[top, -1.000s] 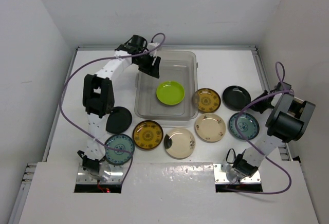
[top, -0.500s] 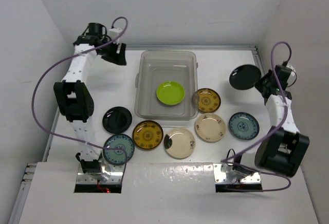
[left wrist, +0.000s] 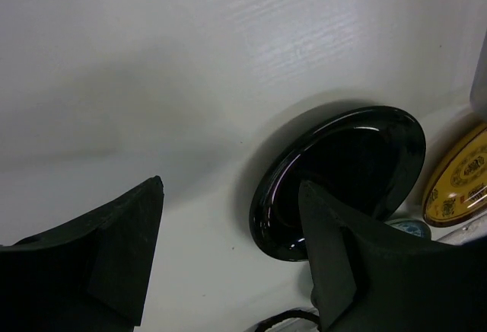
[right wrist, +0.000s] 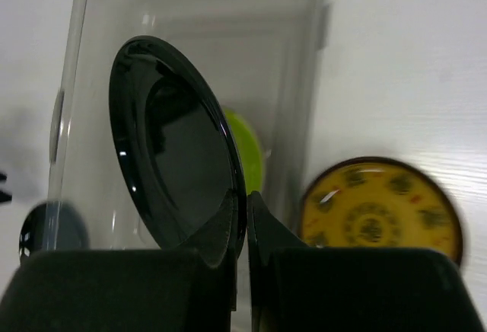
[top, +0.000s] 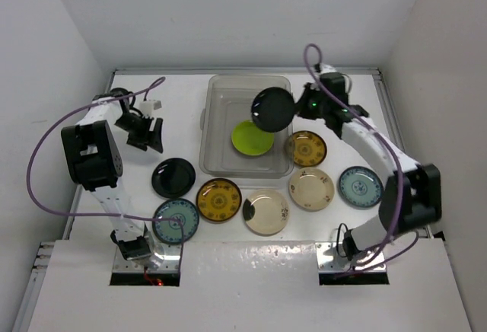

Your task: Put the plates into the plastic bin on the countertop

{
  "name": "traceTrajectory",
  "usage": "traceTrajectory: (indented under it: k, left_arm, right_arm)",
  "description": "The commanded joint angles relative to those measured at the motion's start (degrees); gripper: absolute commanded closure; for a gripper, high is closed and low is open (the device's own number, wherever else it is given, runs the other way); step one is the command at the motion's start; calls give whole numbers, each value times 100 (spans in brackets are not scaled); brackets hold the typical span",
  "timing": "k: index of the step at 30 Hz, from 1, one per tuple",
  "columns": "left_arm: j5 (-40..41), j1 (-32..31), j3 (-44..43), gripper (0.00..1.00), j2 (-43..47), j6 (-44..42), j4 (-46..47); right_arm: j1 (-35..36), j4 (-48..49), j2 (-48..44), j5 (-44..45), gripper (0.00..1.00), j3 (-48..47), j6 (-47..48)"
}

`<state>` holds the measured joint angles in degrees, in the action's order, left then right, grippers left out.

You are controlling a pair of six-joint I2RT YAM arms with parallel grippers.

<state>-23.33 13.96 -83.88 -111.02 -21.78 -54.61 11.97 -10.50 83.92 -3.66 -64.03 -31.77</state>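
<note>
The right gripper [right wrist: 245, 206] is clamped on the rim of a black plate [top: 274, 109], holding it tilted above the right part of the bin [top: 221, 88], where a green plate [top: 252, 138] lies flat. The left gripper [top: 146, 140] hangs with its fingers apart over the countertop [top: 179, 119] at the left, just beyond a second black plate [top: 173, 177] that lies left of the bin.

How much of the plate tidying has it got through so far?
One lime green round plate lies in the clear plastic bin. The right gripper is shut on a glossy black round plate, held tilted over the bin. The open left gripper hangs near a second black plate on the white countertop. Seven plates wait there, that one included.
</note>
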Motion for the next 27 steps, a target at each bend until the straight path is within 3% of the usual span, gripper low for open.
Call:
traceTrajectory:
  k: [1, 7, 13, 15, 16, 19, 23, 27]
  left_arm:
    - [-241, 90, 231, 26, 362, -116, 231]
    - [-5, 143, 583, 28, 362, -116, 355]
    - [-5, 143, 951, 28, 248, -116, 460]
    - [-5, 143, 1031, 28, 186, -177, 460]
    - [-5, 143, 1118, 28, 134, -177, 512]
    - [101, 143, 1181, 32, 63, -230, 513]
    - [-31, 143, 1242, 42, -130, -414, 373]
    - [-461, 143, 1181, 51, -349, -792, -163]
  right_arm:
    - [490, -373, 642, -460, 100, -601, 136]
    - [956, -785, 2161, -355, 100, -1540, 294]
    - [1053, -1031, 2918, -267, 99, -2087, 355]
    - [1106, -1172, 3051, -267, 83, -2209, 417]
    - [1115, -1278, 3086, -275, 64, -2306, 513]
    - [1194, -1472, 3026, -179, 39, -2447, 689]
    - [1247, -1455, 2702, 5, 30, -2465, 848]
    - [1264, -1437, 2244, 58, 30, -2439, 900]
